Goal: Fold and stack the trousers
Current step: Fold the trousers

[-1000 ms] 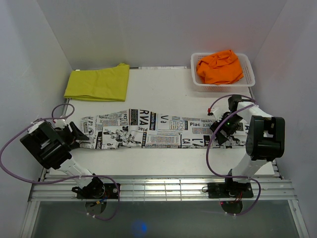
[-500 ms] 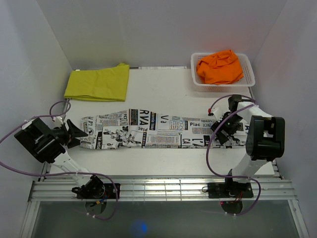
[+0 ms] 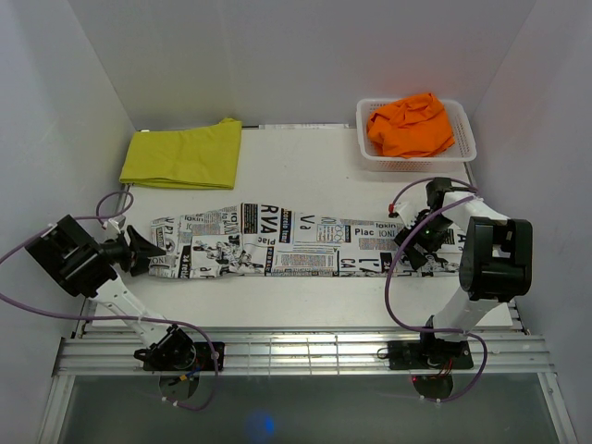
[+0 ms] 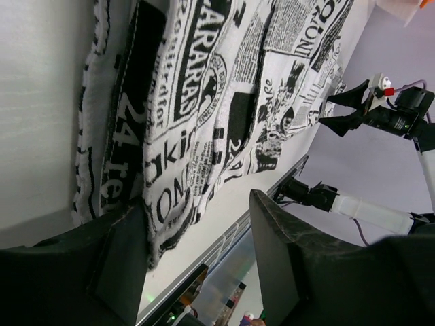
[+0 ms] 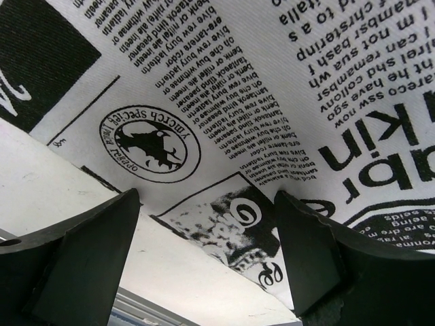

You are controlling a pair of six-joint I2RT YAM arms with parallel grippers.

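The newspaper-print trousers (image 3: 296,242) lie flat in a long strip across the middle of the table. My left gripper (image 3: 145,248) is open at their left end; in the left wrist view (image 4: 197,255) the cloth edge (image 4: 197,95) hangs beside one finger. My right gripper (image 3: 418,242) is open low over their right end; in the right wrist view (image 5: 204,251) the printed hem (image 5: 238,88) lies between the spread fingers. The yellow trousers (image 3: 182,154) lie folded at the back left. The orange trousers (image 3: 412,124) sit crumpled in the basket.
The white lattice basket (image 3: 462,148) stands at the back right. White walls close in the table on three sides. The metal rail (image 3: 296,350) with both arm bases runs along the near edge. Purple cables loop beside each arm.
My left arm has swung back towards the left wall while its open gripper stays at the trousers' left end. The right arm and the trousers have barely moved.
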